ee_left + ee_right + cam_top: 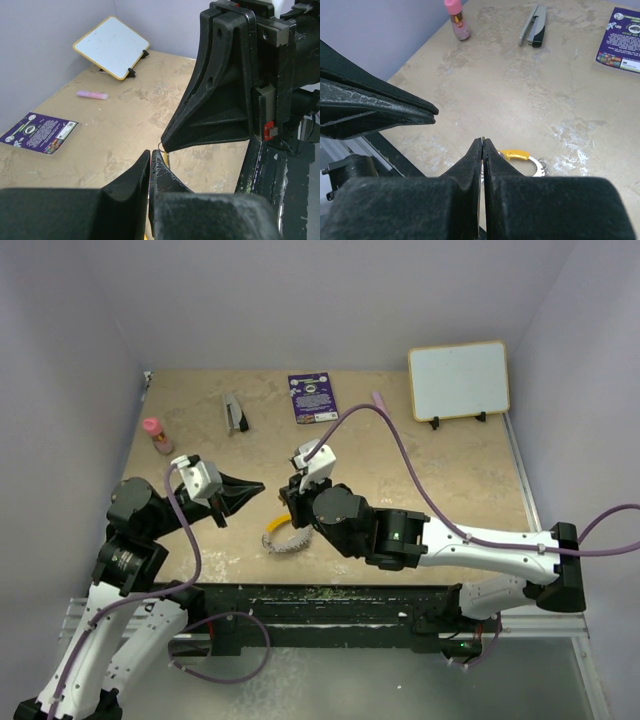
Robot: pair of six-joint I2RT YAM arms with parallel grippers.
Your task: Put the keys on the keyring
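The keyring (285, 543) lies on the table (440, 500) close to the near edge, with a curved yellow part at one end. Just beside it hangs the right gripper (482, 142), jaws pressed together. A thin sliver of metal shows at the tips, but I cannot tell what it is. A little left of the keyring, the left gripper (258, 487) points toward the right one, its jaws together too. Farther back from the keyring are a pink bottle (157, 434), a grey-and-black tool (236, 414), a purple card (313, 397) and a whiteboard (458, 380).
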